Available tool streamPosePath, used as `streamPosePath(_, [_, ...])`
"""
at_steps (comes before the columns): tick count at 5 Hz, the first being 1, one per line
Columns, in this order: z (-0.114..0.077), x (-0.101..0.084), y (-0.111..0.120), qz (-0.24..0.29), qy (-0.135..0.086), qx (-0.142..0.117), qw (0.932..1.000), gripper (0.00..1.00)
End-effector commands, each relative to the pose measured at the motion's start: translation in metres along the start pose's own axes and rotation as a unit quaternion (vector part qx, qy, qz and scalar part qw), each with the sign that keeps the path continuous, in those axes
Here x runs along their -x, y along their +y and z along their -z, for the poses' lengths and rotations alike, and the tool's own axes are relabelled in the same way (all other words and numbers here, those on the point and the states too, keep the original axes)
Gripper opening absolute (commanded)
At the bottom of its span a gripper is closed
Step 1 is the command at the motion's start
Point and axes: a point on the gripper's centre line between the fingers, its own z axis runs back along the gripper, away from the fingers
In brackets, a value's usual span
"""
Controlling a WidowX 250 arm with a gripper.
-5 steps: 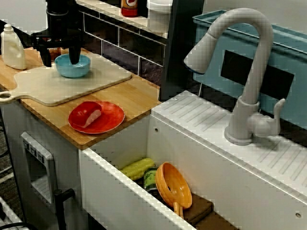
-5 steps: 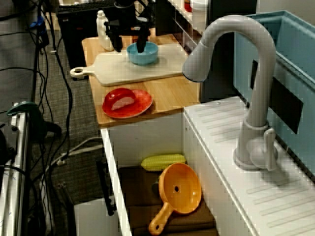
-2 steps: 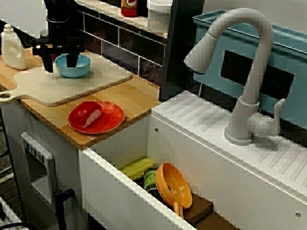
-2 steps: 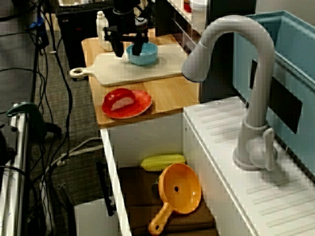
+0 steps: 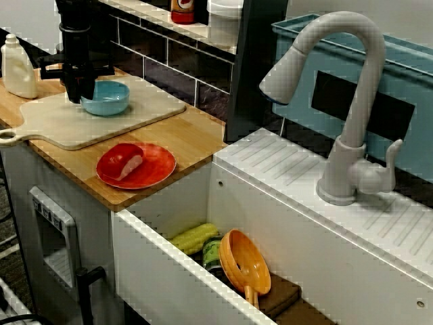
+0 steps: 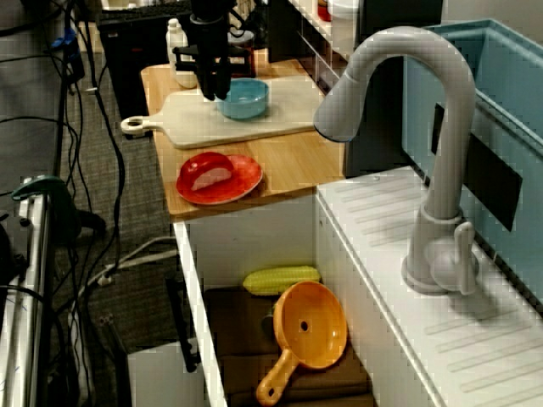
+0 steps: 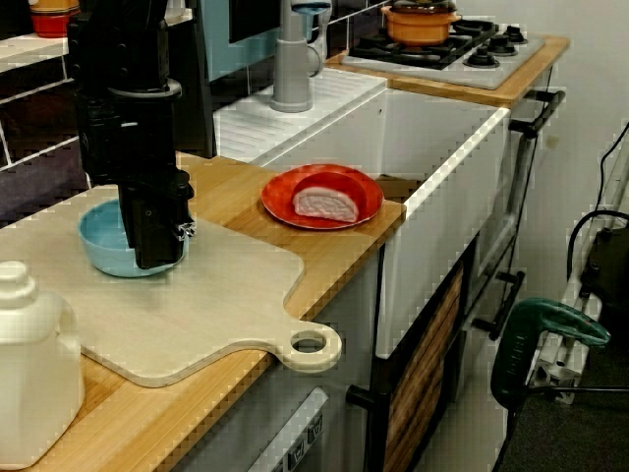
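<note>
A blue bowl (image 5: 108,98) (image 6: 246,97) (image 7: 102,241) stands on a pale wooden cutting board (image 5: 101,125) (image 6: 254,127) (image 7: 197,310) at the far end of the counter. My black gripper (image 5: 80,93) (image 6: 214,90) (image 7: 159,254) comes straight down onto the bowl's rim on the side away from the faucet. Its fingers are closed together on that rim, one inside the bowl and one outside. The bowl rests on the board, and I see nothing inside it.
A red plate (image 5: 157,168) (image 6: 248,178) (image 7: 285,195) with a piece of sushi (image 5: 130,162) lies near the counter's edge. A white bottle (image 5: 18,66) (image 7: 34,364) stands beside the board. The sink holds a corn cob (image 5: 195,237) and an orange strainer (image 5: 243,261). A grey faucet (image 5: 345,101) rises behind the sink.
The fingers stood apart astride the bowl a second ago. They have since closed on its rim, and the bowl has shifted slightly toward the faucet.
</note>
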Motion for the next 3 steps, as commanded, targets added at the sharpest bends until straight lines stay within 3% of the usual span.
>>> streamPosePath(1, [-0.030, -0.007, 0.019, 0.001, -0.027, 0.021, 0.9994, 0.00])
streamPosePath(3, [-0.028, -0.003, 0.040, 0.003, -0.034, 0.025, 0.9991, 0.00])
